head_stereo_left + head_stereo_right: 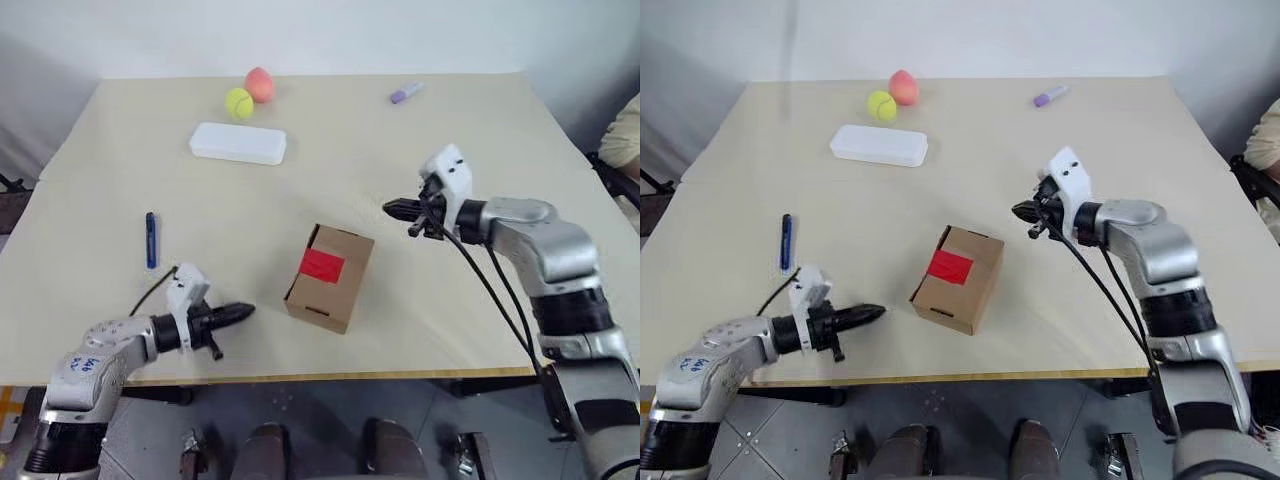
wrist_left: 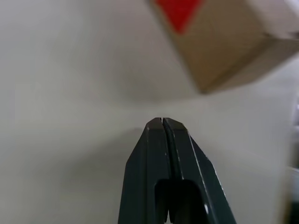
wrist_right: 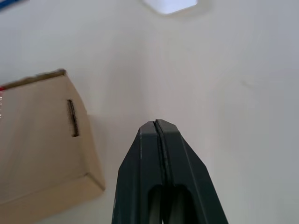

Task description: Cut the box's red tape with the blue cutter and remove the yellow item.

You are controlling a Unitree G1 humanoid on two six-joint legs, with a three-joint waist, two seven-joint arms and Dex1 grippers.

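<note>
Near the middle of the table [image 1: 90, 300] sits the box [image 1: 330, 277], the landmark for everything else, lid down and the red tape [image 1: 322, 264] stuck unbroken across its top. Left of the box and a touch beyond it lies the blue cutter [image 1: 151, 240], flat on the tabletop, close beside the left arm's wrist, nobody holding it. Hovering just left of the box's near corner is the left gripper [image 1: 243, 311], fingers pressed tight together with nothing between them, tip aimed at the box; its wrist view catches the tape and a cardboard corner just past the closed fingertips [image 2: 161, 122]. Right of the box and a little beyond it hangs the right gripper [image 1: 392, 209], likewise clamped shut on nothing and raised off the table, pointing back across toward the box's far side; its wrist view shows a slot in the box's top. Far beyond the box lies a white case [image 1: 238, 143], with a tennis ball [image 1: 238, 103] and a peach-coloured ball [image 1: 260, 84] touching each other behind it. Beyond the box to the right, near the far edge, rests a purple marker [image 1: 405, 93]. The yellow item to be removed is out of sight with the box shut.
</note>
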